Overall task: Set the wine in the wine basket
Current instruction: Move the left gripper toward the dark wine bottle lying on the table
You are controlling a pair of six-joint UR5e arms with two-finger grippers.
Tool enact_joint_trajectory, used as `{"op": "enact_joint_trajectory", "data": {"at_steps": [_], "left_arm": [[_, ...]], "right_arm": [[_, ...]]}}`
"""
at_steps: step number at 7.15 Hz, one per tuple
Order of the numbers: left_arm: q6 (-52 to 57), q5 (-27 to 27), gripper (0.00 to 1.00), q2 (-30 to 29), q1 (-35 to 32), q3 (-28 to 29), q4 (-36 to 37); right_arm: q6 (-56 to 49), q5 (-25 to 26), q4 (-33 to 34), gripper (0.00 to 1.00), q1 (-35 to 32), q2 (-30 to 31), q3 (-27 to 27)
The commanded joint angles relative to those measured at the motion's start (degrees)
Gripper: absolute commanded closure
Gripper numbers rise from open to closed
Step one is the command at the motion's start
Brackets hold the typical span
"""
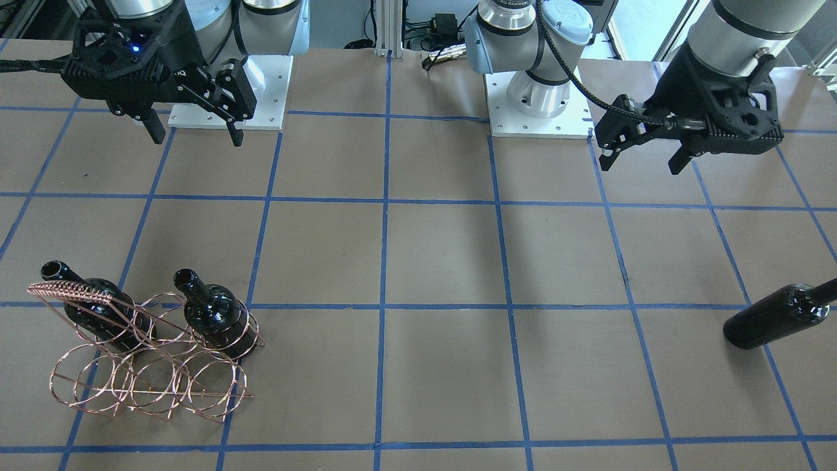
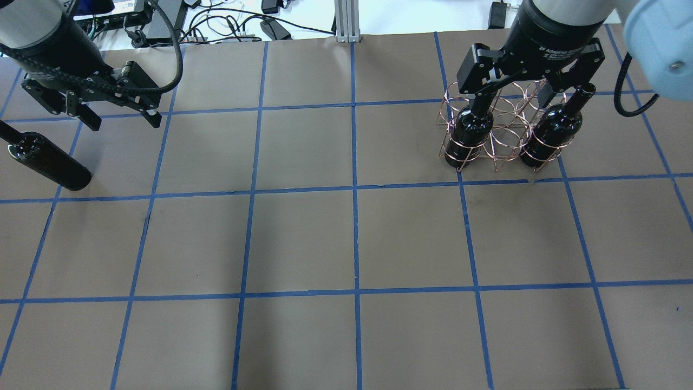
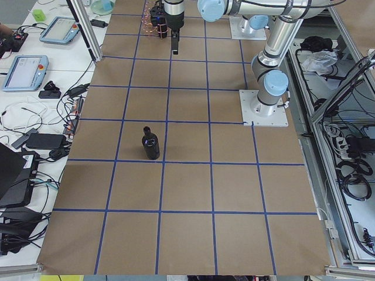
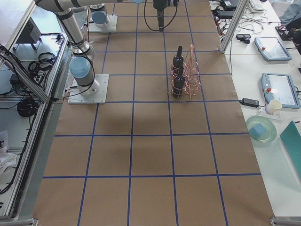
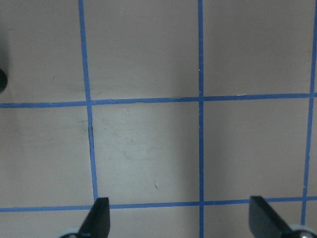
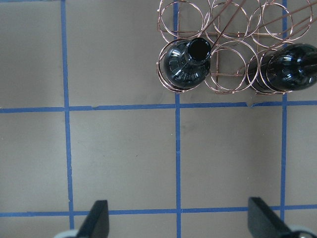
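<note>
A glossy black wine bottle (image 1: 775, 317) stands upright at the table's left end; it also shows in the overhead view (image 2: 48, 162) and the left view (image 3: 151, 143). The copper wire basket (image 1: 150, 386) stands at the right end (image 2: 506, 116) with two alike bottles (image 2: 470, 130) (image 2: 549, 132) upright in its outer rings. The ring between them holds nothing. My left gripper (image 2: 123, 123) hovers open and empty above the table, just beside the standing bottle (image 5: 182, 220). My right gripper (image 2: 522, 89) hovers open and empty above the basket (image 6: 181, 220).
The table is brown paper with a blue tape grid. The two arm bases (image 1: 546, 98) (image 1: 232, 95) stand on white plates at the robot's edge. Cables (image 2: 227, 24) lie beyond the far edge. Side tables with tablets (image 4: 270, 47) flank the operators' side.
</note>
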State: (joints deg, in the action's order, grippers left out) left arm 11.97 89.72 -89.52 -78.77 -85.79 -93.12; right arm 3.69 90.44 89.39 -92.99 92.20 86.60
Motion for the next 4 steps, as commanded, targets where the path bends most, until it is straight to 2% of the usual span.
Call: {"op": "enact_joint_trajectory", "data": {"at_steps": [1,4], "left_arm": [[6.3,1.2,0.0,-1.5,8.5,0.6,2.6],[16.9,2.3,0.0,-7.0,17.5,5.9,4.6]], "right_arm": [[0.0,0.0,0.0,0.0,0.0,0.0,0.0],[0.1,0.0,0.0,0.0,0.0,0.0,0.0]]}}
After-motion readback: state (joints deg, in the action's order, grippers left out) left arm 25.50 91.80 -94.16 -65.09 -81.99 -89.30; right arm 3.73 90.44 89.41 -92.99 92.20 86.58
